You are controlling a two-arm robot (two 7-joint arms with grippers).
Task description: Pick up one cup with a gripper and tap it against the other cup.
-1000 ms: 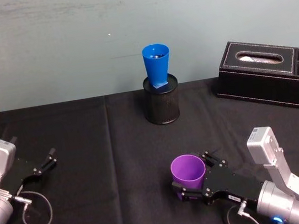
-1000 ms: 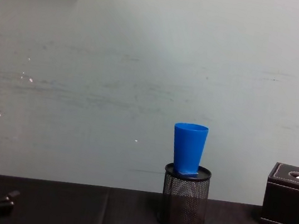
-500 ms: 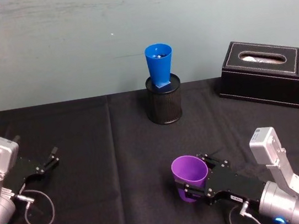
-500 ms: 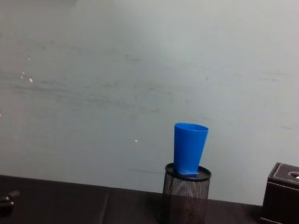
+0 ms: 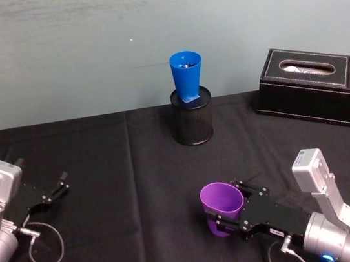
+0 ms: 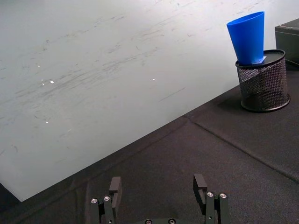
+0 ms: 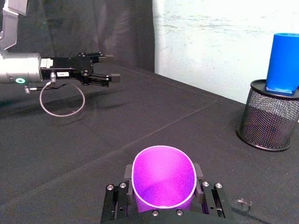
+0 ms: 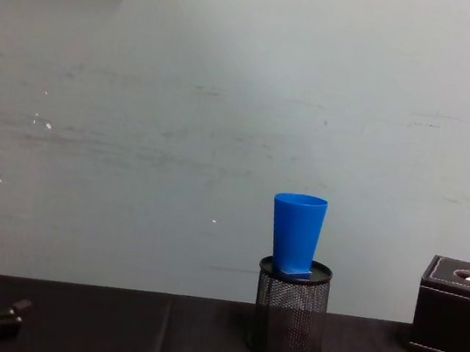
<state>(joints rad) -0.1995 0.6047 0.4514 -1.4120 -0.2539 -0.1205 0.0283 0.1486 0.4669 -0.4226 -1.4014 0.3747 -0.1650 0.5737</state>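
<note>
The right gripper (image 5: 223, 226) is closed on the purple cup (image 5: 221, 200), a black finger pressed to each side of its upper body, near the front of the black-clothed table (image 5: 116, 178) – whether the base touches the cloth cannot be told. The cup is smooth and tapered, its wide round rim facing up. The blue cup (image 5: 186, 74) stands well apart at the back, base resting on top of a black mesh pen holder (image 5: 193, 126). The left gripper (image 5: 57, 185) rests at the table's left side, fingers spread apart – holding nothing
</note>
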